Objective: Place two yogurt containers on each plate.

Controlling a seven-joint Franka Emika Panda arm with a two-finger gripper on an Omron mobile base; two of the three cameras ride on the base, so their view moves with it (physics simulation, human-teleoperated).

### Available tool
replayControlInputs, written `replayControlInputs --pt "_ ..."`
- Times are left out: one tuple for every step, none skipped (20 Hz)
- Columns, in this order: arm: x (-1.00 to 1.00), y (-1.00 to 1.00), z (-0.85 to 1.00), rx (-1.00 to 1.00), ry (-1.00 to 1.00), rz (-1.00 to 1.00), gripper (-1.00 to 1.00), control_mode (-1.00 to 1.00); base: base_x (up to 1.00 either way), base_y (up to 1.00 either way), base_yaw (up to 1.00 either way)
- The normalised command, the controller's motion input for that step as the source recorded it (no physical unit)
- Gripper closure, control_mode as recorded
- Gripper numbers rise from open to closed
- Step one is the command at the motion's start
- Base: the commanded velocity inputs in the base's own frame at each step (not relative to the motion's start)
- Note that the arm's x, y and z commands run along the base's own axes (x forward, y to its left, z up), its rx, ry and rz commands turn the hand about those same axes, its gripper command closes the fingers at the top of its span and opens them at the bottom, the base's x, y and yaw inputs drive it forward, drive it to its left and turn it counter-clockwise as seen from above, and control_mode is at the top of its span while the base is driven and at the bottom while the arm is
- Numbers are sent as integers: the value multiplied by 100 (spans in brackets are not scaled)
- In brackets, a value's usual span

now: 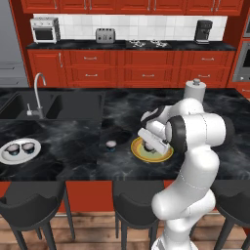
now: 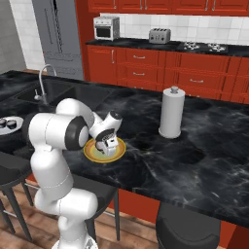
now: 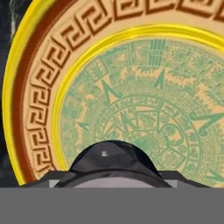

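The end effector grips a yogurt container low over the yellow plate. Another container sits on the counter just left of that plate.

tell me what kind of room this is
A simulated home kitchen: a sink with a curved faucet set in a black marble counter, red cabinets, and a toaster by the back wall.

I count 2 plates: one white, one yellow; 4 yogurt cups: 2 on white, 1 loose on counter, 1 dark-sided under the hand.
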Motion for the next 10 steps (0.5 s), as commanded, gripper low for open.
replayControlInputs --pt "15 1 -20 -4 0 -5 -100 -100 0 0 0" --pt "15 7 -21 -6 0 -6 -100 -100 0 0 0" --pt "20 16 -22 -5 1 -6 -100 -100 0 0 0" --pt "15 2 -11 -2 0 -5 -100 -100 0 0 0" --pt "0 0 0 0 0 -3 -100 -100 0 0 0" --pt "0 0 0 0 0 -3 -100 -100 0 0 0" --pt "0 0 0 0 0 -2 -100 -100 0 0 0" --pt "-18 0 18 0 0 0 -100 -100 0 0 0" --pt "-11 0 26 0 0 -1 -100 -100 0 0 0" --pt "-8 0 20 0 0 -1 -100 -100 0 0 0"
